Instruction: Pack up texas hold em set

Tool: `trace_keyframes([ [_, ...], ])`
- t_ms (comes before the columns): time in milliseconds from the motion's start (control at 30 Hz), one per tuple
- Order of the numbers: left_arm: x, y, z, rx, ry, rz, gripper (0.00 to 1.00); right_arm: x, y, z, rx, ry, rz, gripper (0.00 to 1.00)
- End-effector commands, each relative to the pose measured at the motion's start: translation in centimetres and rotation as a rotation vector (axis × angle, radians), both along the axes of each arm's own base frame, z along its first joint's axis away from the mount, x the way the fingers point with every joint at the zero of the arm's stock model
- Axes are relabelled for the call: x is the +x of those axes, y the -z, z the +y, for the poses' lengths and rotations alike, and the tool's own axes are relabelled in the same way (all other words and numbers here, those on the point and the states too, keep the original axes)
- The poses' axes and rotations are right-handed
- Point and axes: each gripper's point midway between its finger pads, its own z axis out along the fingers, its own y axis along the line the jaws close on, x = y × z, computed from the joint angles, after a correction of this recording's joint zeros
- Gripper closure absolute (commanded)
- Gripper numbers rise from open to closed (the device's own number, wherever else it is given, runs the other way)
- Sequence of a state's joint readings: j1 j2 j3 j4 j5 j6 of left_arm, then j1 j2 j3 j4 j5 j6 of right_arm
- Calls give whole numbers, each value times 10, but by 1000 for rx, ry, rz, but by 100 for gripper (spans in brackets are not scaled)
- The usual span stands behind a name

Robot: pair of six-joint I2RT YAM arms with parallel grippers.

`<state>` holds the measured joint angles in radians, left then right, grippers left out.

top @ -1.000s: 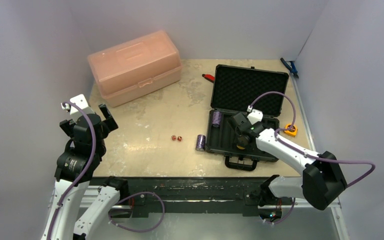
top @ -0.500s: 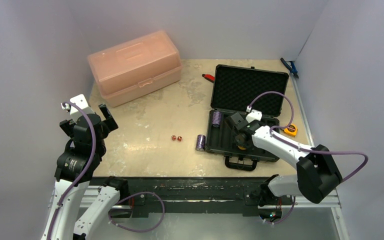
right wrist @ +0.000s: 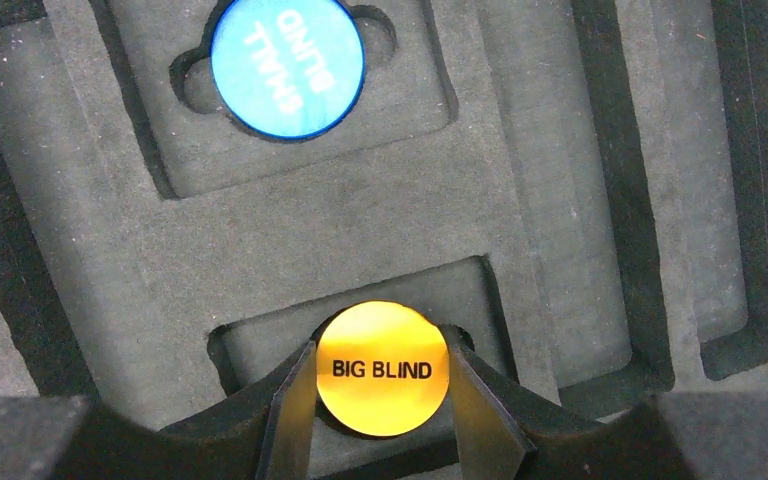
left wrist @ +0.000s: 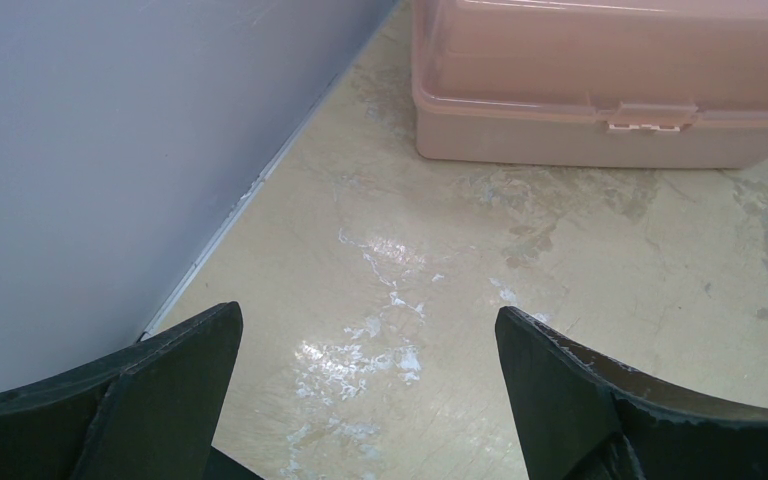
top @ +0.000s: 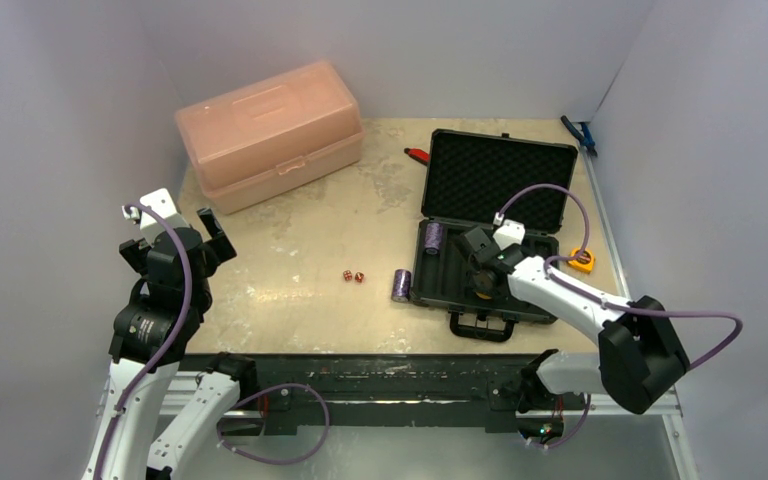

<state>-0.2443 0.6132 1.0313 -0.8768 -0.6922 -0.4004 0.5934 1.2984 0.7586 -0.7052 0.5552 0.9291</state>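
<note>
Right gripper (right wrist: 382, 388): clamps BIG BLIND disc (right wrist: 383, 350), 5 o'clock of SMALL BLIND disc (right wrist: 287, 68); skewed release may wedge it in foam pocket (right wrist: 260, 335). Left gripper (left wrist: 365, 350): jaws wide, empty.

The light is bright, soft and even, and shadows are faint. The bench (left wrist: 560, 260) shows a white shiny patch in the left wrist view. The right wrist view is darker, yet the orange disc (right wrist: 383, 368) looks sharp.

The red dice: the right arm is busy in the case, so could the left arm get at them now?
Probably yes: the dice lie on open table, nothing stands between them and the left gripper, which is open and empty.
</note>
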Motion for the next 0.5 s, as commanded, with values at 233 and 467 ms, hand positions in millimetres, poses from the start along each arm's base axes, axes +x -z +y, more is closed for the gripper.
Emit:
trace_keyframes([
  [233, 4, -5, 0, 3, -2, -26, 2, 28, -13, 6, 49, 9, -154, 75],
  [467, 5, -4, 0, 3, 1, -24, 2, 29, -18, 9, 59, -15, -162, 53],
])
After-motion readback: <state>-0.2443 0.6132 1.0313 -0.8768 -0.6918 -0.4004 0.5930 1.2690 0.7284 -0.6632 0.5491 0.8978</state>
